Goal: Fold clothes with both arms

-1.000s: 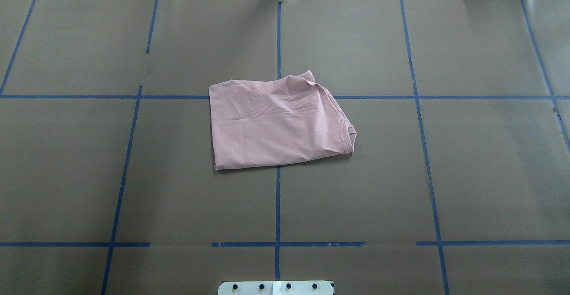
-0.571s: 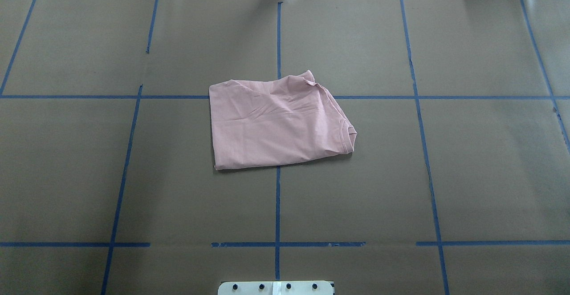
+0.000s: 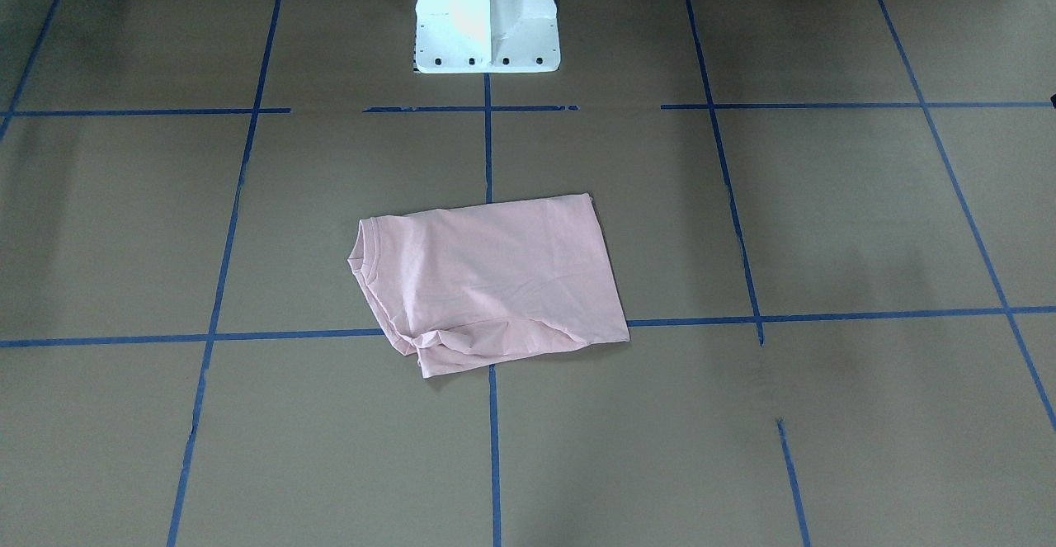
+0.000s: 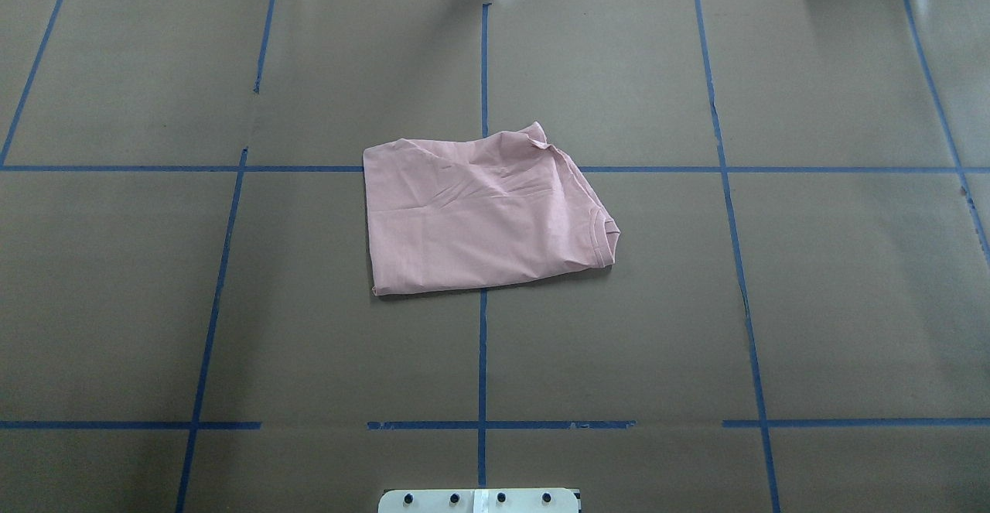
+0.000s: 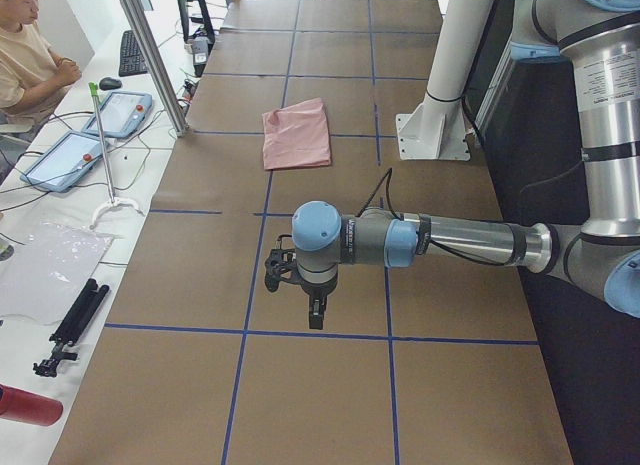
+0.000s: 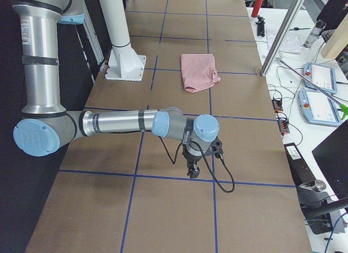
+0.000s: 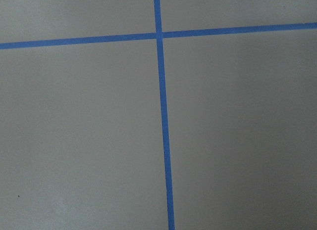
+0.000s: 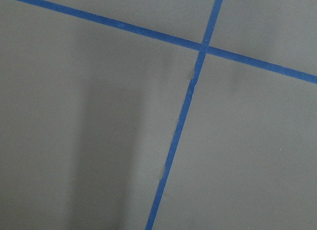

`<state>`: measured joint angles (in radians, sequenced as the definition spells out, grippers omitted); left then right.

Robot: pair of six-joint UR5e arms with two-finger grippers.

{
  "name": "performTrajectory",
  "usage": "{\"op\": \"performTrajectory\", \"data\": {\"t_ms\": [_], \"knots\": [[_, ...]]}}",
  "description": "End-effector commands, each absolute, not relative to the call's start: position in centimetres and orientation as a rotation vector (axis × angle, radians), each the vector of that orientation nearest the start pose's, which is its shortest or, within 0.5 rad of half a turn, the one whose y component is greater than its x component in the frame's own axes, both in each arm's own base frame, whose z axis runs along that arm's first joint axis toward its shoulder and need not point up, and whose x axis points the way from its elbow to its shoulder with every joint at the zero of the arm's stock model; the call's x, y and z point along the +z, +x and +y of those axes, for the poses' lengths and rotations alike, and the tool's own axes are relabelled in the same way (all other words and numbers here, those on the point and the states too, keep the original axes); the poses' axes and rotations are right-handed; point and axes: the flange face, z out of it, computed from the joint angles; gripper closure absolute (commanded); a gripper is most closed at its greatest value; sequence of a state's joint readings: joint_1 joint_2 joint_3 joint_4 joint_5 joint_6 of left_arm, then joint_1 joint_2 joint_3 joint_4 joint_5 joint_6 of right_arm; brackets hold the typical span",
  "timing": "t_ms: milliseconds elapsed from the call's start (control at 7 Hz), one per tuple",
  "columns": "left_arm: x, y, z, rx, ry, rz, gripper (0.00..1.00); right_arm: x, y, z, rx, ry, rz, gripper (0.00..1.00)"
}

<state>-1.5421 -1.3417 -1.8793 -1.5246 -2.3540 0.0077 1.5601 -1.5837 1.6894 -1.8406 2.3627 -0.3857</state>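
The pale pink T-shirt (image 4: 479, 215) lies folded into a rough rectangle at the table's middle, plain side up, collar toward my right. It also shows in the front view (image 3: 487, 283), the left view (image 5: 297, 133) and the right view (image 6: 199, 72). No print shows. My left arm (image 5: 450, 240) reaches out over bare table far from the shirt, its gripper (image 5: 313, 310) pointing down. My right arm (image 6: 119, 122) does the same at the other end, gripper (image 6: 191, 168) pointing down. Both grippers show only in side views, so I cannot tell whether they are open or shut.
The brown table cover carries a blue tape grid (image 4: 483, 358). The white pedestal (image 3: 487, 15) stands at the robot's edge. A side table with tablets (image 5: 125, 113), a metal post (image 5: 150, 55) and a seated operator (image 5: 25, 55) lie beyond the far edge.
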Motion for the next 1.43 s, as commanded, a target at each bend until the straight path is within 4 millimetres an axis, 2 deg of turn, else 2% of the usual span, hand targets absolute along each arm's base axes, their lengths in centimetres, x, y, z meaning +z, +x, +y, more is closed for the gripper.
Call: {"op": "performTrajectory", "data": {"t_ms": [0, 286, 429, 571, 857, 1286], "knots": [[60.6, -4.4, -40.8, 0.073, 0.035, 0.783, 0.00, 63.0, 5.1, -47.8, -0.339, 0.043, -0.811, 0.00], [58.2, -2.3, -42.0, 0.140, 0.069, 0.787, 0.00, 63.6, 3.4, -47.9, -0.368, 0.019, -0.814, 0.00], [57.6, -2.3, -42.7, 0.145, 0.082, 0.788, 0.00, 62.7, 3.3, -48.5, -0.394, 0.074, -0.808, 0.00], [58.7, -2.2, -42.7, 0.140, 0.062, 0.790, 0.00, 62.3, 3.1, -49.0, -0.416, 0.126, -0.803, 0.00], [57.0, -2.1, -44.2, 0.152, 0.096, 0.793, 0.00, 61.7, 3.0, -49.2, -0.430, 0.154, -0.801, 0.00], [55.9, -2.0, -45.4, 0.157, 0.118, 0.794, 0.00, 62.1, 2.9, -48.9, -0.426, 0.146, -0.816, 0.00]]}}
